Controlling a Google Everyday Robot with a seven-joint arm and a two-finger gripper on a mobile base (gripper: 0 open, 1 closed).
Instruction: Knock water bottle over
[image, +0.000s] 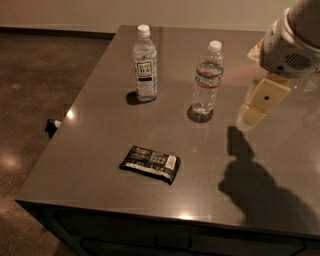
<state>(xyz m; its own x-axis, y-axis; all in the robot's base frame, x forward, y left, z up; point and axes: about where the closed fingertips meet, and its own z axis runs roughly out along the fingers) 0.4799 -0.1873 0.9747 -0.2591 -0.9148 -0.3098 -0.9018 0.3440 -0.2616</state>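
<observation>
Candy bar (150, 164) lies nearest. Farther right, the gripper (261, 102) hovers apart from the water bottle (206, 80); it is open. That bottle stands upright mid-table, the white-labelled bottle (145, 65) far left: knocking not yet done.

Office-like: grey counter (95, 130), concrete floor (35, 75).

Nothing is showing that can be read with confidence. The smooth bottle (145, 65), standing near the far left corner of the counter (100, 130), is wearing a large white label with black print, but its letters cannot be made out. The water bottle (207, 77), standing nearer the middle of the far edge, is carrying a narrow reddish-blue band with no legible words. The dark wrapper (150, 163), lying toward the near edge, is showing pale, unreadable marks. The hand (261, 102) is hanging over the counter toward the right edge, apart from the water bottle.
</observation>
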